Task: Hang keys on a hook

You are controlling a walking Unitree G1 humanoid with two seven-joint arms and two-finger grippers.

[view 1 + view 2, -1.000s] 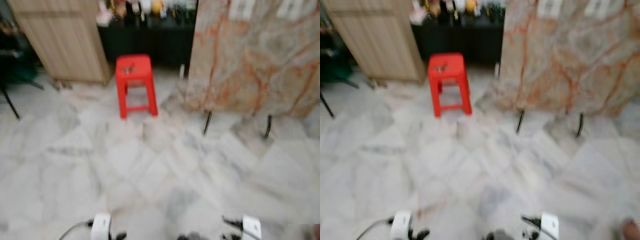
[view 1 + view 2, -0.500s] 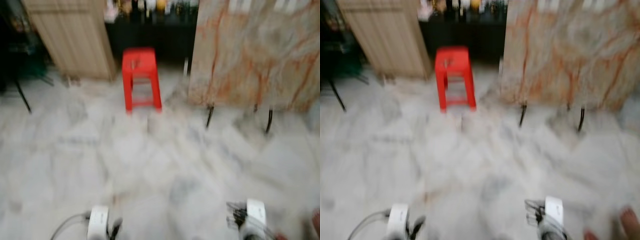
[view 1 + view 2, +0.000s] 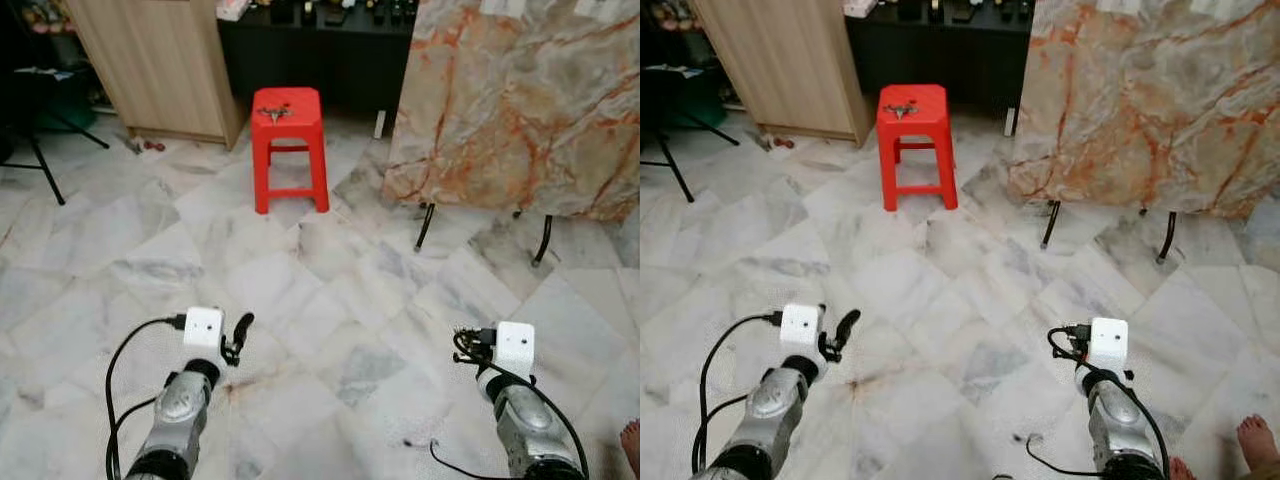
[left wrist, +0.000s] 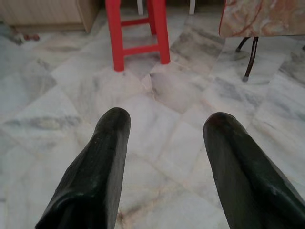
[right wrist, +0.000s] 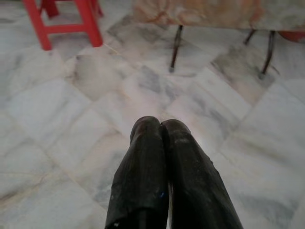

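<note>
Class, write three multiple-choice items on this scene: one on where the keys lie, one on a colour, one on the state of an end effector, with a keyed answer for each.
1. Where do the keys lie?
A. on the floor
B. on top of the stool
C. in the left end effector

2. What colour is the stool?
A. red
B. blue
C. white

3. How do the fingers of the right end effector stand?
A. wide apart
B. closed on the keys
C. pressed together, holding nothing

Answers:
1 B, a small dark bunch rests on the stool's seat.
2 A, its seat and legs are bright red.
3 C, the right wrist view shows both black fingers touching over bare marble floor; the left end effector is the open one.
</note>
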